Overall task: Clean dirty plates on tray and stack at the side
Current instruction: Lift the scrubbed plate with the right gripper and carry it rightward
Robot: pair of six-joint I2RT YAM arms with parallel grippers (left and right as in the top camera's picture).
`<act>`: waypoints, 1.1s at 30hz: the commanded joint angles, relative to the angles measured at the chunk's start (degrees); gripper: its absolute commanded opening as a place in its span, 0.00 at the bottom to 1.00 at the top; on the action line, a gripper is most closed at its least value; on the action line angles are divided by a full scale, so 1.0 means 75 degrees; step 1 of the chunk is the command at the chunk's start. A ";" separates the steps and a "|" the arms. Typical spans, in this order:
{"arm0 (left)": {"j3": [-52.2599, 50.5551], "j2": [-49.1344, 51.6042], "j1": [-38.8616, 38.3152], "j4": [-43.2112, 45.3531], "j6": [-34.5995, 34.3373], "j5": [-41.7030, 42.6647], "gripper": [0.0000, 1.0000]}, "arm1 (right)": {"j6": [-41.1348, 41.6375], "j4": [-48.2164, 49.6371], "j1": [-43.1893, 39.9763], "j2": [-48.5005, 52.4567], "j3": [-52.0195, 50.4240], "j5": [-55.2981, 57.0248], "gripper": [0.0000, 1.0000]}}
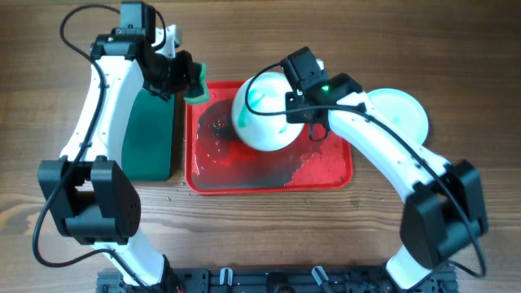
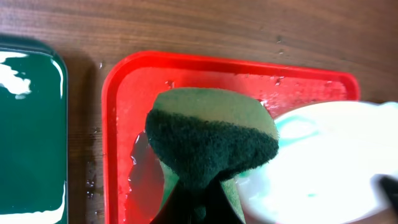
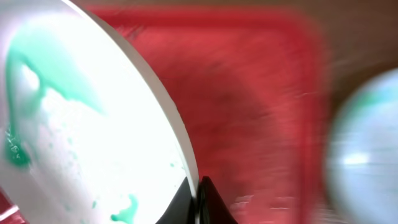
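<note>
My right gripper (image 1: 291,104) is shut on the rim of a white plate (image 1: 262,114) with teal-green smears and holds it tilted over the red tray (image 1: 326,175). In the right wrist view the plate (image 3: 87,124) fills the left, its edge pinched between my fingers (image 3: 198,199). My left gripper (image 1: 186,80) is shut on a green sponge (image 1: 196,83), over the tray's back left corner, just left of the plate. In the left wrist view the sponge (image 2: 208,140) hangs over the tray (image 2: 124,112) next to the plate (image 2: 323,162). Another plate (image 1: 399,114) lies on the table right of the tray.
A dark green tray (image 1: 151,134) lies on the table left of the red tray, also seen in the left wrist view (image 2: 31,137). The red tray's floor is wet with dark smears. The wooden table (image 1: 260,236) surrounds both trays.
</note>
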 commanded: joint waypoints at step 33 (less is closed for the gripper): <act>-0.0903 0.0087 -0.0050 0.0504 -0.0245 -0.0189 0.04 | 0.0213 -0.1303 0.2457 -0.0434 0.0073 0.4019 0.04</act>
